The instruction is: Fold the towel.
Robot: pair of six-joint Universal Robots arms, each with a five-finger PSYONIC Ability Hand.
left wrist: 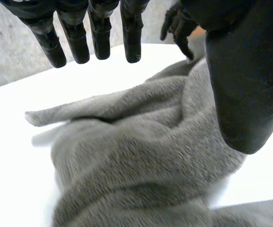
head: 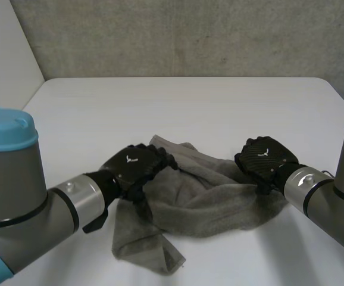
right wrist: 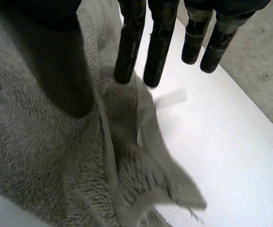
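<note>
A grey towel [head: 208, 202] lies crumpled in a loose heap on the white table [head: 184, 107], one end trailing toward the front. My left hand [head: 133, 167] rests over the towel's left part. In the left wrist view its fingers [left wrist: 98, 38] are straight and spread above the towel [left wrist: 141, 156], the thumb [left wrist: 245, 85] apart, holding nothing. My right hand [head: 264, 156] sits at the towel's right edge. In its own view the fingers [right wrist: 162, 42] are straight, and a raised fold of towel [right wrist: 127, 123] stands at their tips, loose beside the thumb.
The table has bare room behind the towel and at both sides. A grey wall stands beyond its far edge. In the left wrist view my right hand [left wrist: 176, 23] shows past the towel's far end.
</note>
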